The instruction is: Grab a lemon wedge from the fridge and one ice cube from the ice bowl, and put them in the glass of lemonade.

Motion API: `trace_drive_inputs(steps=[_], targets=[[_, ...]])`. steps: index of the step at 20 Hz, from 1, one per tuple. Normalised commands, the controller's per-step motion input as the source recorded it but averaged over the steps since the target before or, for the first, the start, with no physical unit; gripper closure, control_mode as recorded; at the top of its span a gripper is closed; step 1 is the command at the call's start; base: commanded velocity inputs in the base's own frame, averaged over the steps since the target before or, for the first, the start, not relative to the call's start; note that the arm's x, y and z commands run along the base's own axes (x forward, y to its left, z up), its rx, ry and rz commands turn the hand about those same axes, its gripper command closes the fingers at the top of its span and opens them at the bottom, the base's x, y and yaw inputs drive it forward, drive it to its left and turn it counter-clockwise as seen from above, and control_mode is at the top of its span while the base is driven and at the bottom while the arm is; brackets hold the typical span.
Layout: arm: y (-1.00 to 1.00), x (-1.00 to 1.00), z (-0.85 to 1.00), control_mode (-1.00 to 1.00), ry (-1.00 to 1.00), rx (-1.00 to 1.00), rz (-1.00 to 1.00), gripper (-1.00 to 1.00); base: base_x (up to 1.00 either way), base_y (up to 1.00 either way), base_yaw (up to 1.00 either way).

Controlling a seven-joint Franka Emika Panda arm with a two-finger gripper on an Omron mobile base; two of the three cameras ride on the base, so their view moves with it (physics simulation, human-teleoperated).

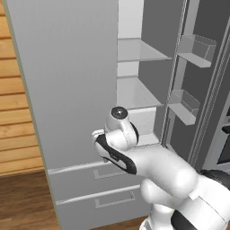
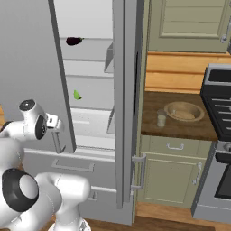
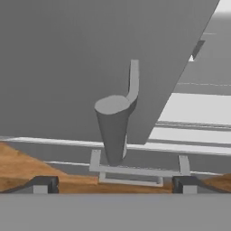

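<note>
Right base view shows the fridge [image 2: 90,113] open, the lemon wedge [image 2: 77,95] still shelved at ten o'clock. My gripper [image 2: 56,135] gapes wide, holding nothing; ice bowl [image 2: 184,111] and glass of lemonade [image 2: 161,118] await untouched.

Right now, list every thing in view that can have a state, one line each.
fridge: right upper door open, left upper door shut, two lower drawers shut
lemon wedge: lying on a fridge shelf, not picked up
dark round item: resting on a higher shelf
glass of lemonade: upright on the counter
ice bowl: on the counter beside the glass
claw: open, empty
</note>
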Motion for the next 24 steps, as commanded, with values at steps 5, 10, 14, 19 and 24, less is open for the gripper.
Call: trace_drive_inputs(steps=[5,10,14,19,24], targets=[[0.08,0.27,-0.19,-1.00,-0.02,0.00,-0.02,-1.00,0.00,0.00,0.00],[0.05,0.21,-0.19,-1.00,-0.01,0.00,-0.02,-1.00,0.00,0.00,0.00],[0.00,0.18,-0.28,-1.00,0.00,0.00,-0.04,-1.00,0.00,0.00,0.00],[0.00,0.15,-0.23,-1.00,0.00,0.00,-0.04,-1.00,0.00,0.00,0.00],[0.01,0.21,-0.20,-1.00,0.00,0.00,-0.04,-1.00,0.00,0.00,0.00]])
